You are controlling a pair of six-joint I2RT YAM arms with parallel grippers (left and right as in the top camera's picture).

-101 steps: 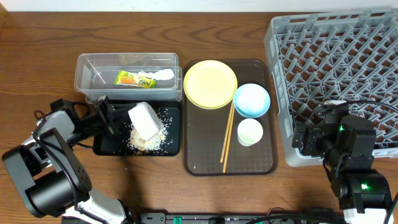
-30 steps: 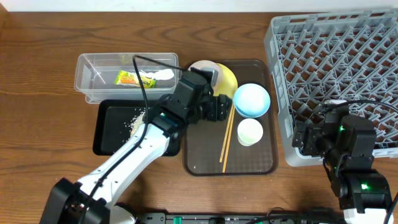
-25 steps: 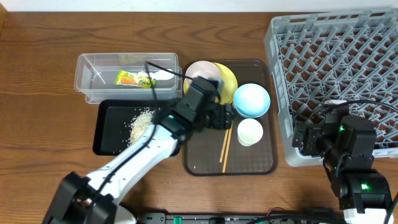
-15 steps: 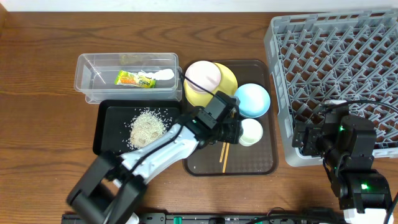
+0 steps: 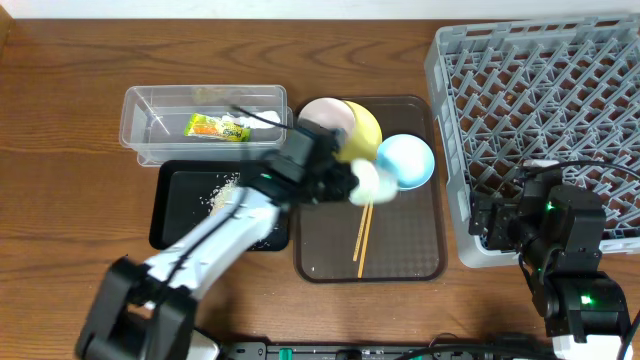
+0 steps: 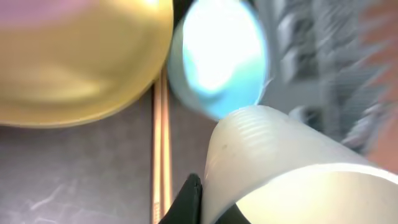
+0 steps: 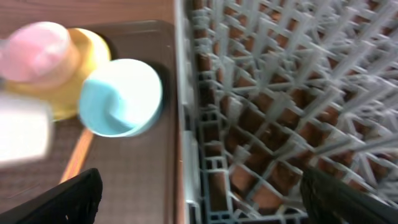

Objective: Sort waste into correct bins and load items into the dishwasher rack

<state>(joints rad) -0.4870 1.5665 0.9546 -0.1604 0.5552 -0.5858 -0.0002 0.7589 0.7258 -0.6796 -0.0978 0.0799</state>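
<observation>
My left gripper point(image 5: 350, 186) is shut on the small white cup point(image 5: 368, 184), held above the brown tray; in the left wrist view the cup point(image 6: 280, 168) fills the lower right against a jaw point(image 6: 190, 198). The pink bowl point(image 5: 328, 118) sits on the yellow plate point(image 5: 362, 126). The light blue bowl point(image 5: 408, 160) and two chopsticks point(image 5: 364, 236) lie on the tray. The snack wrapper point(image 5: 218, 127) and white paper point(image 5: 263, 120) lie in the clear tub point(image 5: 140, 120). Rice point(image 5: 224, 194) lies in the black tray point(image 5: 170, 205). My right gripper point(image 7: 205, 208) is open and empty at the dishwasher rack's point(image 5: 540, 110) front left edge.
The dark brown serving tray point(image 5: 400, 255) lies between the bins and the rack. The rack point(image 7: 280, 93) holds nothing. The right wrist view also shows the light blue bowl point(image 7: 121, 96), the pink bowl point(image 7: 34, 50) and the blurred cup point(image 7: 22, 134).
My left arm swung from the black tray to the serving tray, left the pink bowl on the yellow plate, closed on the small white cup and lifted it up and left. The right arm stayed still.
</observation>
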